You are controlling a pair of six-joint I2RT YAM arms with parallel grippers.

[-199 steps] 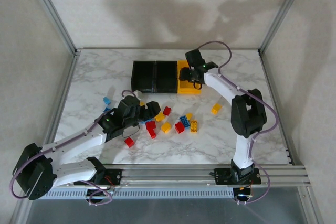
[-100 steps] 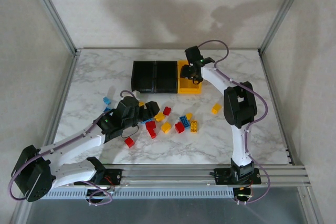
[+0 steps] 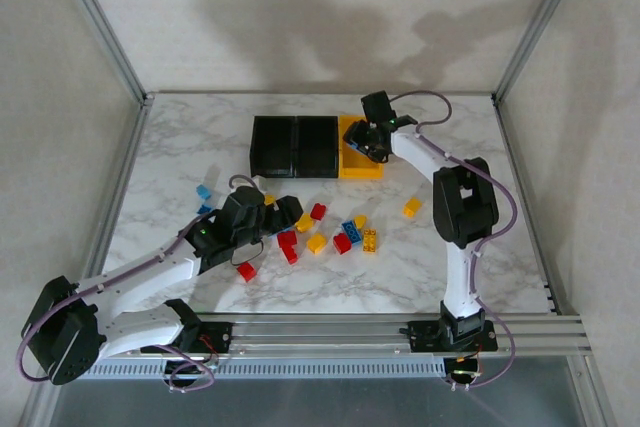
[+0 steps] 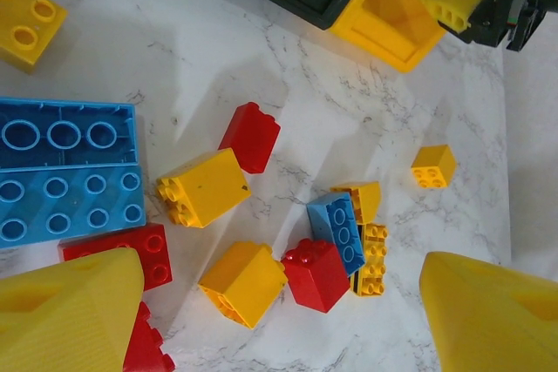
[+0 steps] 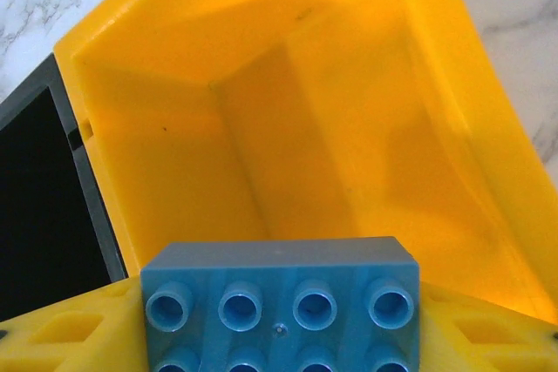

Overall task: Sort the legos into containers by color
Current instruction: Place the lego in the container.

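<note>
Right pincer grips blue eight-stud brick by its ends, held above open top of yellow bin. Two black bins joined to yellow bin's left side. Left pincer jaws wide, empty, hovering over loose bricks, red, yellow, blue, scattered on desk, nearer arm bases than yellow bin.

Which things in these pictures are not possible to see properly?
- Black bins, top view: insides too dark to see contents.
- Blue brick, right wrist view: lower part cut off by the bottom edge.
- Yellow bin, right wrist view: near floor hidden by that brick.
</note>
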